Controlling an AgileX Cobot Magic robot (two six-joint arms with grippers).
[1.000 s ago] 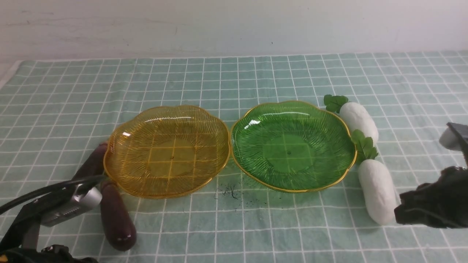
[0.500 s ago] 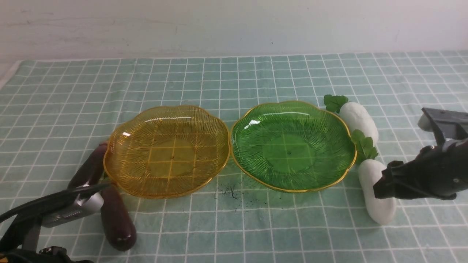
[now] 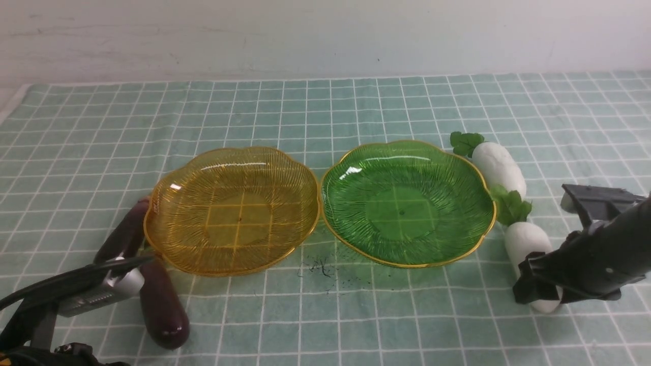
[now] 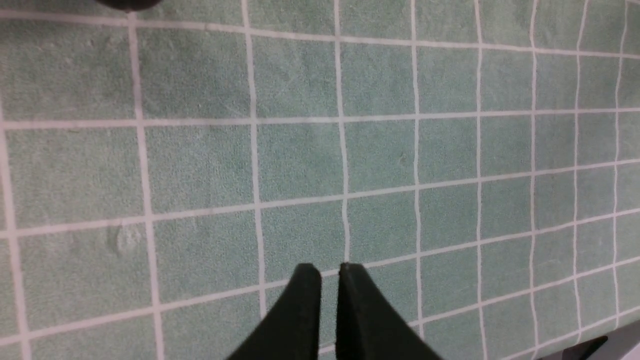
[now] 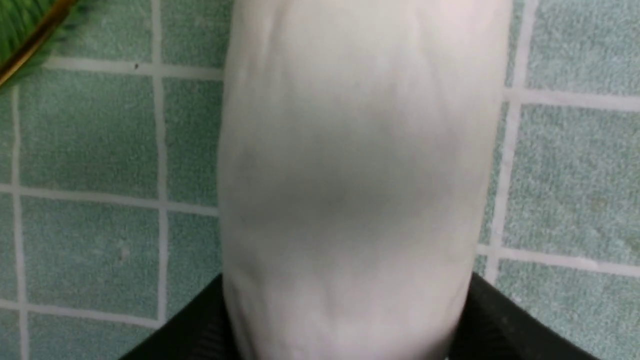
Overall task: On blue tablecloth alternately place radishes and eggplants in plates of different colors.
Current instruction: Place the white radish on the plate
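On the blue tablecloth [image 3: 305, 112] an amber plate [image 3: 231, 203] and a green plate [image 3: 407, 208] stand side by side, both empty. Two purple eggplants [image 3: 160, 305] [image 3: 122, 234] lie left of the amber plate. One radish [image 3: 498, 165] lies right of the green plate. A nearer radish [image 3: 526, 241] [image 5: 350, 150] lies on the cloth with my right gripper [image 3: 539, 294] [image 5: 345, 310] open around its lower half, a finger on each side. My left gripper [image 4: 330, 272] is shut and empty over bare cloth at the front left.
Dark specks [image 3: 320, 267] dot the cloth in front of the gap between the plates. The green plate's gold rim [image 5: 30, 40] lies close beside the nearer radish. A pale wall rises behind the table's far edge.
My right gripper came down and leftward, and opened around the near radish, which shifted slightly to the right. The left arm dropped a little early on, then stayed still.
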